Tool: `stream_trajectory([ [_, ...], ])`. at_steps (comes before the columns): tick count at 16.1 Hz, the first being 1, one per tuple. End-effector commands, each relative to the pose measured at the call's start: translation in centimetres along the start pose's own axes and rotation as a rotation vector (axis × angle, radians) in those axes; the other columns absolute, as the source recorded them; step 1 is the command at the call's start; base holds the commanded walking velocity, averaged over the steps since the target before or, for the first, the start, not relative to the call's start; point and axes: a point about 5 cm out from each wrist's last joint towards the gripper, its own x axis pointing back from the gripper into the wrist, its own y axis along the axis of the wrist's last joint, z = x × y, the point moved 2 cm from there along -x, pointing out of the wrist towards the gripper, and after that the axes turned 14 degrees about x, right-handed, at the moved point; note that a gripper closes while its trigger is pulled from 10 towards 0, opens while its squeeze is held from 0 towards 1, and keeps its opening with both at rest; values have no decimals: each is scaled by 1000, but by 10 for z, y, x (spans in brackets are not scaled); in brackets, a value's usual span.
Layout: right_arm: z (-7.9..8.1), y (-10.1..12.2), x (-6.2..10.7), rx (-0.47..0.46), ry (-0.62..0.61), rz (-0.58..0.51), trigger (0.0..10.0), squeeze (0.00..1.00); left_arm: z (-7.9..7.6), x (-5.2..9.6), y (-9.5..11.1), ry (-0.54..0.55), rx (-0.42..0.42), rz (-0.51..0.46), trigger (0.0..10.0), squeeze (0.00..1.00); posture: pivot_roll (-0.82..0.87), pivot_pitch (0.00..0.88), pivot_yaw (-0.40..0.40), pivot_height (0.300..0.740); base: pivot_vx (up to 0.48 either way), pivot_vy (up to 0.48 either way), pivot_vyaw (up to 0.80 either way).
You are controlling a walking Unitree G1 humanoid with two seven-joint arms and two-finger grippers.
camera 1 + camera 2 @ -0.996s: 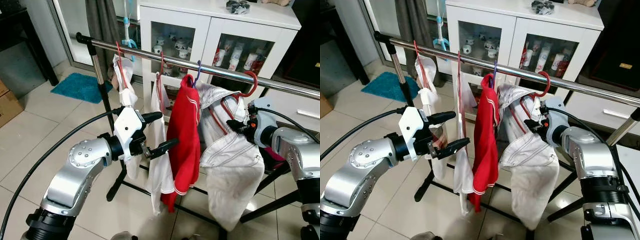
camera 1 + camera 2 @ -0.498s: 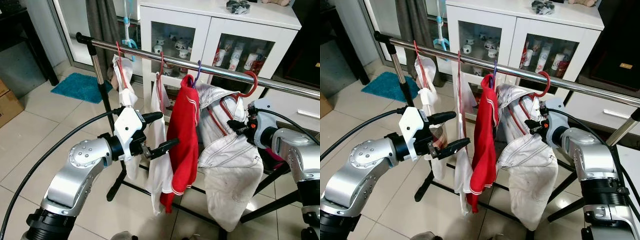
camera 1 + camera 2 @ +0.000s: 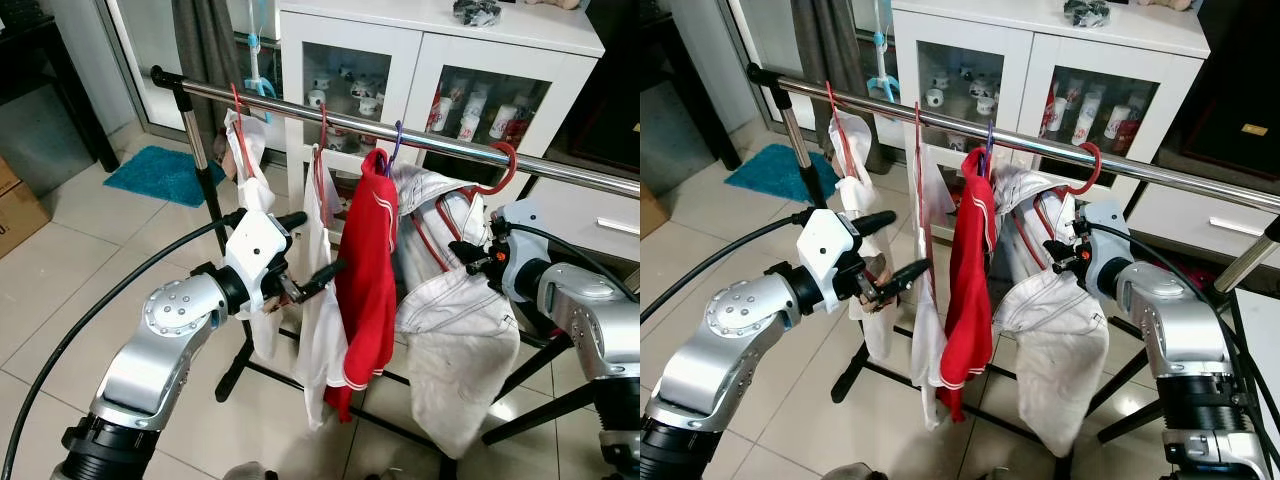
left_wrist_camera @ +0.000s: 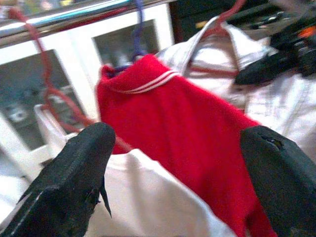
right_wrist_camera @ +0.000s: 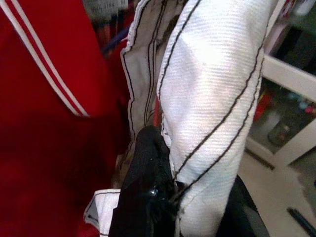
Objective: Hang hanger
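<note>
A red hanger's hook (image 3: 503, 166) sits over the steel rail (image 3: 290, 103), carrying a white garment with dark seams (image 3: 460, 340). My right gripper (image 3: 478, 262) is shut on that garment just below the hanger's shoulder; in the right wrist view its black fingers (image 5: 148, 197) pinch the white cloth. A red shirt (image 3: 365, 270) hangs on a purple hanger just left of it. My left gripper (image 3: 320, 243) is open in front of the hung clothes, holding nothing. In the left wrist view its fingers (image 4: 74, 182) stand wide apart before the red shirt (image 4: 187, 128).
Two more white garments (image 3: 320, 310) hang on red hangers further left on the rail. A white glass-door cabinet (image 3: 400, 50) stands behind the rack. The rack's black legs (image 3: 240, 360) spread over the tiled floor. A blue mat (image 3: 160, 172) and a cardboard box (image 3: 15, 210) lie left.
My left gripper has turned and shifted slightly toward the hung clothes. My right gripper has edged left with the white garment, which now hangs a little differently.
</note>
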Motion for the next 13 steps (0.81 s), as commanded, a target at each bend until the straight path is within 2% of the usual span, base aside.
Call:
stream_trajectory([
  [1,-10,28,11,20,-53,-122,0,0,3,-4,6,24,-24,-27,10000,0,-16,2,24,740,0,0,0],
  [7,-13,53,32,34,-141,-219,0,0,2,-5,10,24,26,-59,10000,0,-25,10,19,740,0,0,0],
  [10,7,42,43,71,-161,-178,0,0,4,-6,2,76,13,-41,10000,0,-32,18,12,740,0,0,0],
  [13,24,30,52,-36,-291,-217,0,0,7,-6,-7,142,20,-28,10000,0,-41,28,6,740,0,0,0],
])
